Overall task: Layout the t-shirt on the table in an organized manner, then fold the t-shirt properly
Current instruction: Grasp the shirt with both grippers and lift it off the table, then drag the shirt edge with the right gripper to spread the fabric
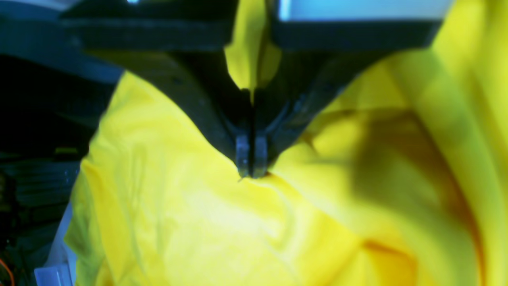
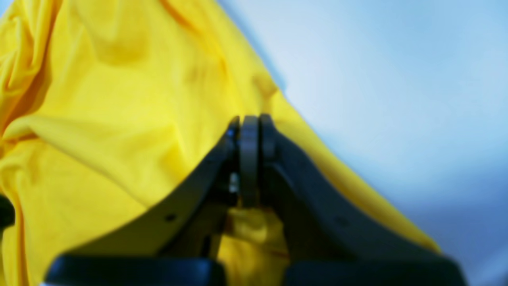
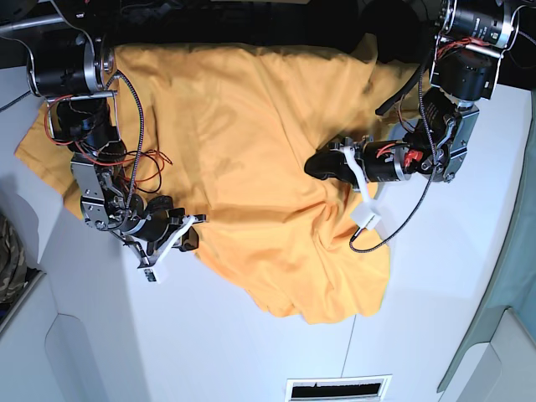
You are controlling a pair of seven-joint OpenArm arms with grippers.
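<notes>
Across the table [image 3: 435,285] sprawls the t-shirt [image 3: 251,159], rumpled, seen whole only from the base camera. Left gripper [image 1: 251,174] is clenched on a pinch of its cloth, clear in the wrist view. Right gripper [image 2: 249,123] is clamped at the shirt's edge, fabric bunched between the jaws.

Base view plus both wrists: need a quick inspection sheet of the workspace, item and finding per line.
Surface: white table, bare along the near edge.
Job's things: t-shirt spread but wrinkled, far edge hanging past the table.
Clutter: camouflage cloth off the table's edge.
Grippers: left gripper shut on a t-shirt fold; right gripper shut on the t-shirt's edge.
Cables: black cable loops over the t-shirt; red wires by the right arm.
Surroundings: floor vent in front.
</notes>
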